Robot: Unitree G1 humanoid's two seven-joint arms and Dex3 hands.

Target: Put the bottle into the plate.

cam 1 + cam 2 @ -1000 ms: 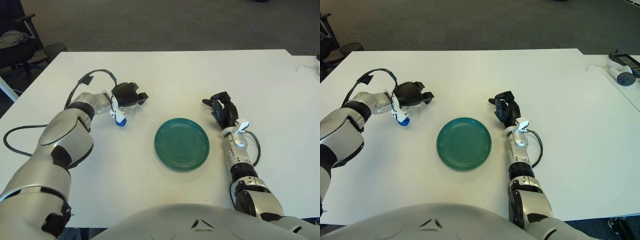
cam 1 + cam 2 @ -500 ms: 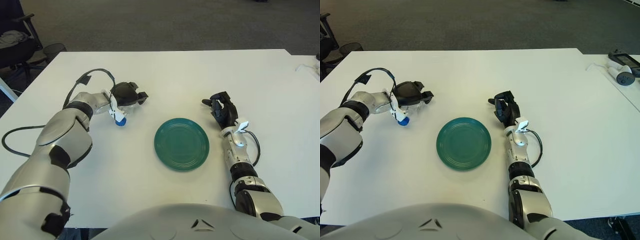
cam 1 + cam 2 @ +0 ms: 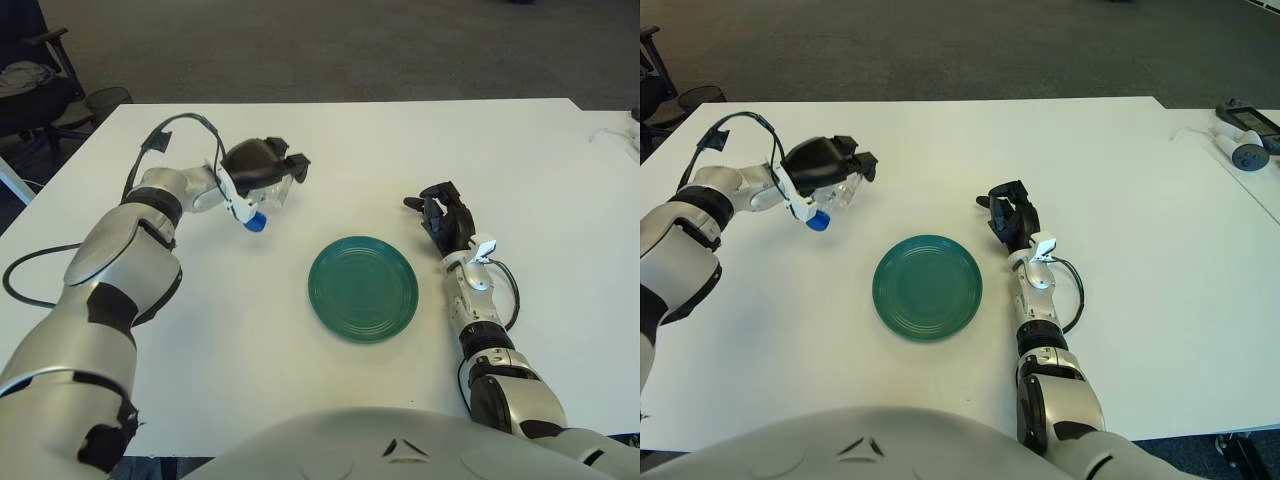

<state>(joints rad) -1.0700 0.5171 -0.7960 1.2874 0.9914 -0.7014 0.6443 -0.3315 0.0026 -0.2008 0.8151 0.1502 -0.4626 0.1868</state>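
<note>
A clear plastic bottle (image 3: 272,195) with a blue cap (image 3: 256,222) is held in my left hand (image 3: 262,170), whose dark fingers are curled over it. Hand and bottle hang above the white table, up and to the left of the green plate (image 3: 363,288). The bottle lies roughly sideways in the grasp, cap pointing down and toward me. The plate holds nothing. My right hand (image 3: 444,222) shows just right of the plate, fingers curled, holding nothing.
The white table (image 3: 330,150) stretches well beyond the plate on all sides. A black cable (image 3: 170,130) loops off my left wrist. Small devices (image 3: 1243,135) lie on a second table at the far right. A chair (image 3: 30,70) stands at the far left.
My left hand has lifted the bottle off the table and carried it up and slightly right, toward the plate. The right hand has not moved.
</note>
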